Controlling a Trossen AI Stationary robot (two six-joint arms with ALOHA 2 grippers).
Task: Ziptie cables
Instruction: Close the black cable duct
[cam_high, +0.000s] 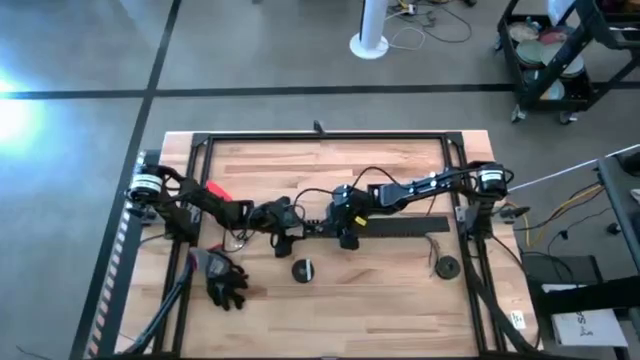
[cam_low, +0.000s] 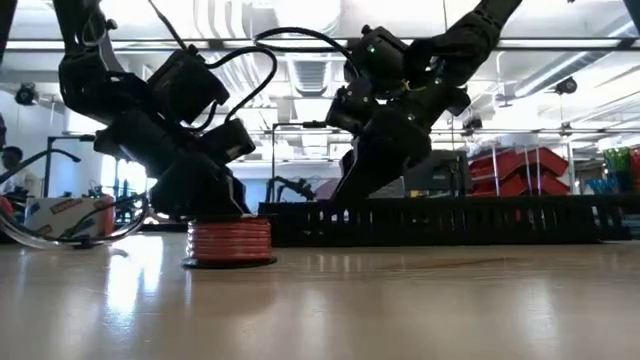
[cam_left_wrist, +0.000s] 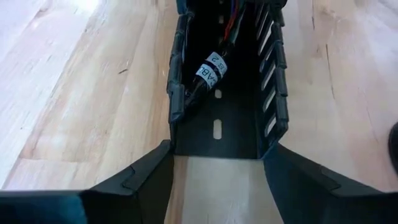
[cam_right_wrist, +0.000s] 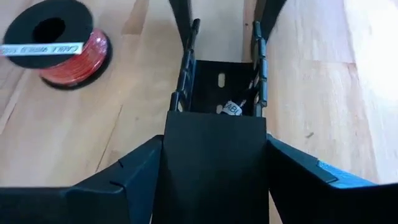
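Left gripper (cam_left_wrist: 217, 177): fingers spread, straddling the open end of the slotted duct (cam_left_wrist: 221, 81). This wrist view shows the labelled cables (cam_left_wrist: 208, 71) lying inside the duct. Right gripper (cam_right_wrist: 214, 171): fingers spread either side of the duct. Its wrist view shows a red wire spool (cam_right_wrist: 59, 43) nearby.
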